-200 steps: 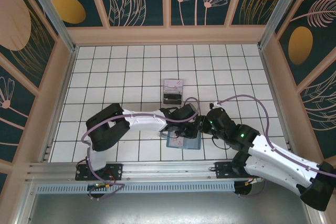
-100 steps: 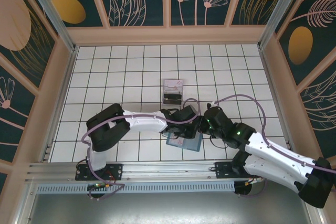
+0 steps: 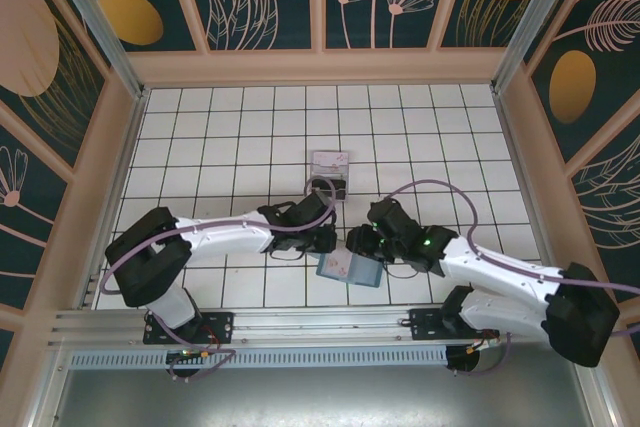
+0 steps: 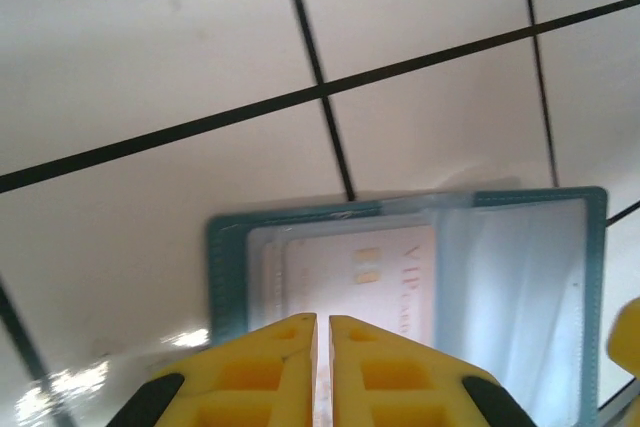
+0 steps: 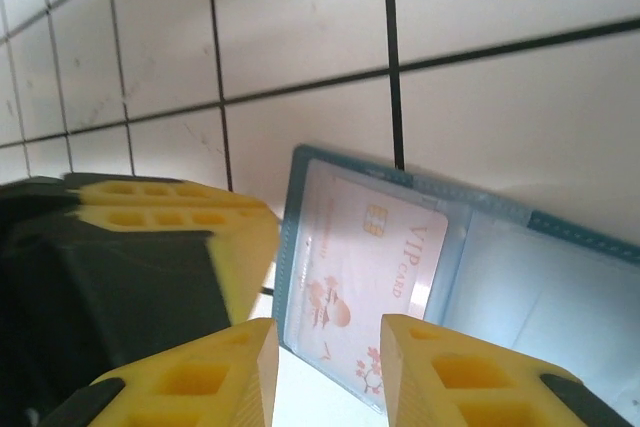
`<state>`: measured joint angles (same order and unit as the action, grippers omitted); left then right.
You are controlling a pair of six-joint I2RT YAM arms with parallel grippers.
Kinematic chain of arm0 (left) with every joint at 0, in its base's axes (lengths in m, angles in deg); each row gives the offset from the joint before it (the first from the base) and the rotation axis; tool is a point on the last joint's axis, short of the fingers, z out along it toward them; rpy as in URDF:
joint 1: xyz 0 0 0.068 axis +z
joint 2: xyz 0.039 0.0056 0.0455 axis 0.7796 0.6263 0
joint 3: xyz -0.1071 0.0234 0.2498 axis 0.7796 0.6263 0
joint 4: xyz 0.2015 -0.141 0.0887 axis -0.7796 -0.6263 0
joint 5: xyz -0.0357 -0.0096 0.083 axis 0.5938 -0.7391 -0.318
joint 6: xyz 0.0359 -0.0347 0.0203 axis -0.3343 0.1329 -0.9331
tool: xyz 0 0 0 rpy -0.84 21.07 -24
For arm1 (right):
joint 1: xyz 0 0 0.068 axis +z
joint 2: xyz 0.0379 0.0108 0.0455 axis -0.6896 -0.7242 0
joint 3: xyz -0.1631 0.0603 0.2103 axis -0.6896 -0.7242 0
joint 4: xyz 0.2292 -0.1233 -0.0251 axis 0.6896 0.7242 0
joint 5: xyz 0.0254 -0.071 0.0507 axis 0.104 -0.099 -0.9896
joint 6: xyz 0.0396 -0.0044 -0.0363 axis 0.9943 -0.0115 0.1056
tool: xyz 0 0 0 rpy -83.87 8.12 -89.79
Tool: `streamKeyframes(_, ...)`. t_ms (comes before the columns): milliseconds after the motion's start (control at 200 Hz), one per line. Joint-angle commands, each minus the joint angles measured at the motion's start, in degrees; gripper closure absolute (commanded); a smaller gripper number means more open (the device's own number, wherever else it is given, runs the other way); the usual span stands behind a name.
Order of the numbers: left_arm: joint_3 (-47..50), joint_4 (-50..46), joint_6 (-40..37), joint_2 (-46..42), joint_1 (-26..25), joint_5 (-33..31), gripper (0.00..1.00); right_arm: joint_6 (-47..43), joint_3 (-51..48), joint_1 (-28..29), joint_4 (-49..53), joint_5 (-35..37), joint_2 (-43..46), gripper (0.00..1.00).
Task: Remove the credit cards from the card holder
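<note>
Card holder (image 3: 352, 271) is laid open on the worktop (image 3: 230, 137) near the front edge, just beside both claws, with a pale pink card (image 5: 372, 272) tucked in one pocket. The left claw (image 4: 322, 362) is held at the holder's edge, fingers slightly apart and holding nothing, while the right claw (image 5: 325, 367) is spread and empty. A whitish card (image 3: 331, 160) and a dark card (image 3: 328, 188) are seen farther back.
</note>
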<state>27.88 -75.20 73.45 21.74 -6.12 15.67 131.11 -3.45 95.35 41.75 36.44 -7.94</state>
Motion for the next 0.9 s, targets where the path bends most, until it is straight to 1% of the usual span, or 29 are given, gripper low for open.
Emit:
streamKeyframes(0,2.9,0.1,-0.3,-1.4,0.6,-1.4,0.87,1.9,-1.0,0.8,-5.0,-3.7,-3.2,0.67)
streamKeyframes(135,3.8,0.8,-1.0,-0.8,0.9,-0.7,0.87,3.0,-2.1,1.0,-7.9,-5.1,-6.7,0.67)
streamKeyframes(335,3.0,2.1,-2.0,1.4,0.8,1.3,0.87,3.3,-3.5,1.0,-9.0,-5.2,-9.4,0.67)
streamKeyframes(515,2.0,1.4,-3.0,3.2,0.8,2.2,0.87,3.7,-4.5,1.0,-8.8,-4.7,-9.9,0.67)
streamKeyframes(896,1.3,-1.4,-3.2,6.9,0.8,1.3,0.88,3.6,-4.7,1.1,-7.0,-3.4,-10.5,0.67)
